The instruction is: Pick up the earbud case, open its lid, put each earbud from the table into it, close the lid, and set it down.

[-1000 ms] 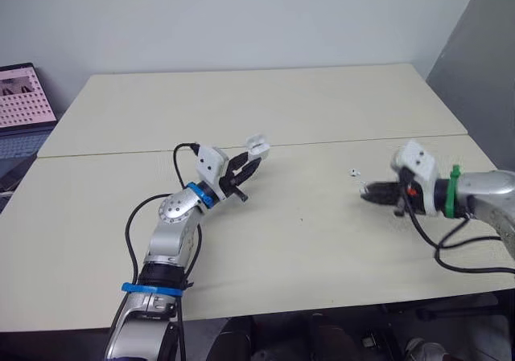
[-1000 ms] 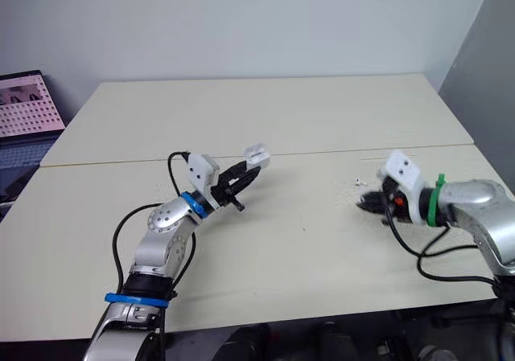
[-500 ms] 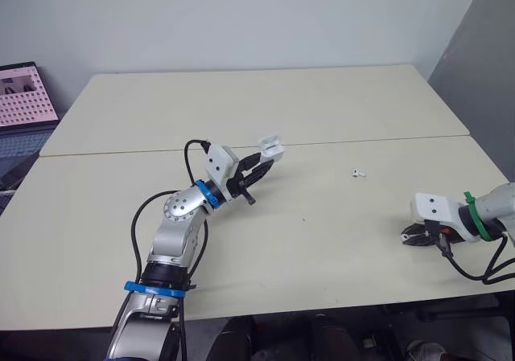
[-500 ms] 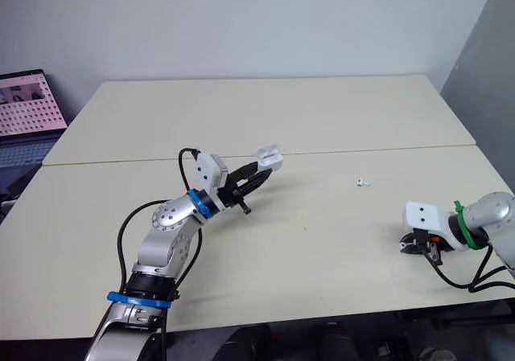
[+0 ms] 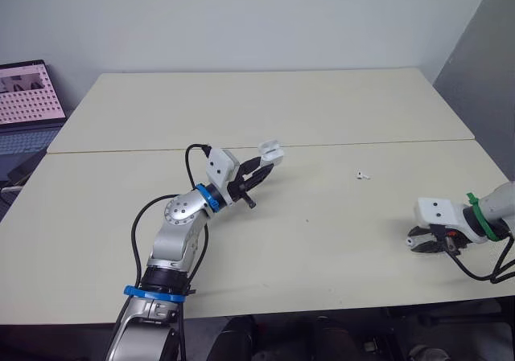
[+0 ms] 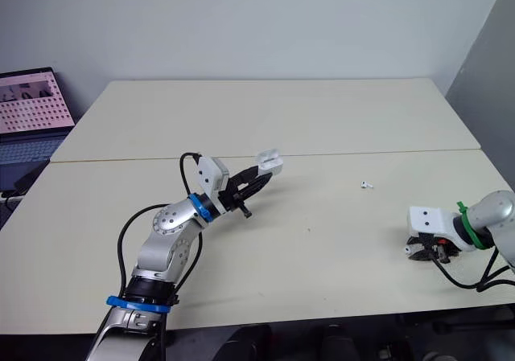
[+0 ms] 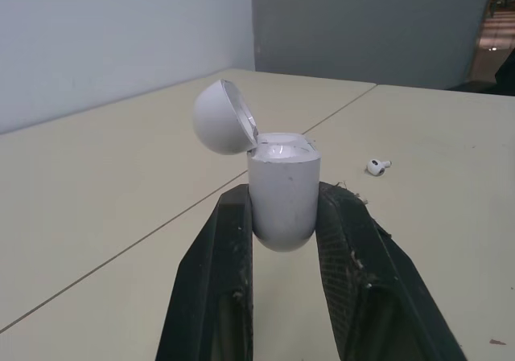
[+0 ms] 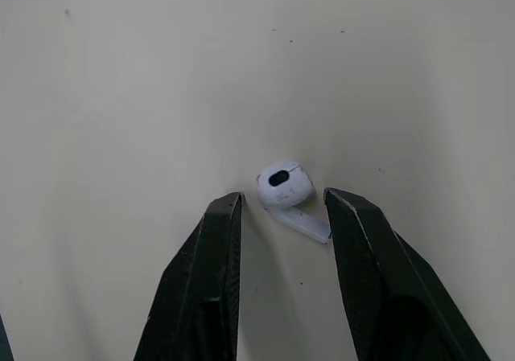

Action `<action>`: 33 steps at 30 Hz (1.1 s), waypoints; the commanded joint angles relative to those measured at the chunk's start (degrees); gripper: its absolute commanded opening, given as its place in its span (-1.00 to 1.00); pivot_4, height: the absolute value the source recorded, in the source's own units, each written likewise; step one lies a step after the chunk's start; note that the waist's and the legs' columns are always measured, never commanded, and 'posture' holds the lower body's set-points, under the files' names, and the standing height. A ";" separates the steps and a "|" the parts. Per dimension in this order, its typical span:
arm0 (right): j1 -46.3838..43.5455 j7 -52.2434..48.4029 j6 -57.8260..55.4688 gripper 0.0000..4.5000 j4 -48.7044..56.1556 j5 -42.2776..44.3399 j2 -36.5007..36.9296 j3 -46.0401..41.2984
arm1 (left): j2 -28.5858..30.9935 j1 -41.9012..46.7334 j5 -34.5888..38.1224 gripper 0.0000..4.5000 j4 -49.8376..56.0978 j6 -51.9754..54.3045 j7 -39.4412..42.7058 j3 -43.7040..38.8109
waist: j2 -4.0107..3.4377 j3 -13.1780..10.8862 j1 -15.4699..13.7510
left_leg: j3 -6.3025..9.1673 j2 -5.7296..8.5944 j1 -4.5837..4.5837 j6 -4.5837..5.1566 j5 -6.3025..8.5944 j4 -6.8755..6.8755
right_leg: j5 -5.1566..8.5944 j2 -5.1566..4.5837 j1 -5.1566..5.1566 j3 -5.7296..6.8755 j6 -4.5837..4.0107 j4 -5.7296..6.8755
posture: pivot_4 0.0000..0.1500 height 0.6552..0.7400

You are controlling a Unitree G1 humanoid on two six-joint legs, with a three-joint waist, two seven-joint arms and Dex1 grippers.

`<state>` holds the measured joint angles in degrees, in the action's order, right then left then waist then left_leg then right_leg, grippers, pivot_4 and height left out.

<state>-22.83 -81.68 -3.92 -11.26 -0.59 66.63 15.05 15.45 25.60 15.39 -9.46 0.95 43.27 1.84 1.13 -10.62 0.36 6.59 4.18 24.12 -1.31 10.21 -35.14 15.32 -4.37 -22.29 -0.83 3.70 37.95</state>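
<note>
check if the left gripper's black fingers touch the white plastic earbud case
Touching. Left wrist view shows the left gripper with black fingers pressed against both sides of the white earbud case.

One earbud case (image 5: pixel 271 150), two earbuds in all, a first earbud (image 5: pixel 363 174) toward the right edge of the bench (image 5: pixel 322 112), a second earbud (image 8: pixel 286 190) near its front right corner, one laptop (image 5: pixel 24 104) past its left edge.

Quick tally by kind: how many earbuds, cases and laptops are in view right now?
Earbuds: 2
Case: 1
Laptop: 1
Total: 4
</note>
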 commanded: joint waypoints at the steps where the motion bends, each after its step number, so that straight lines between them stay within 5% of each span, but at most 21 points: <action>1: -2.16 -2.30 8.19 -0.26 -0.95 -3.43 1.08 1.16 | -0.26 0.55 0.88 -0.67 2.56 -0.46 -0.35 -0.49 | 0.00 0.00 0.00 | -0.01 0.00 -0.01 0.00 0.00 0.00 | 0.00 0.00 0.00 -0.01 0.00 0.00 | 1.00 1.00; 12: -9.98 -5.67 16.32 -0.26 -6.56 -8.12 -3.40 4.29 | -0.65 -0.78 0.79 -0.67 3.90 -0.36 -1.38 -0.50 | 0.00 0.00 0.01 | -0.03 -0.05 -0.12 -0.01 0.00 0.05 | -0.01 -0.01 0.01 -0.05 -0.01 0.02 | 1.00 1.00; 33: -11.42 -7.29 20.47 -0.26 -7.91 -9.98 -4.36 6.27 | -0.26 -2.03 0.83 -0.67 5.26 -0.45 -2.63 -0.73 | 0.00 0.00 0.00 | -0.04 -0.04 -0.17 0.00 0.00 0.05 | -0.01 -0.02 0.04 -0.09 -0.02 0.02 | 1.00 1.00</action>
<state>-33.44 -87.45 15.97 -18.93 -10.03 62.34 21.45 14.98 22.84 15.43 -6.59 1.08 40.71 1.84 1.13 -10.62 0.36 6.56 4.14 23.95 -1.31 10.21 -35.09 15.31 -4.39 -22.25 -0.92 3.68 37.97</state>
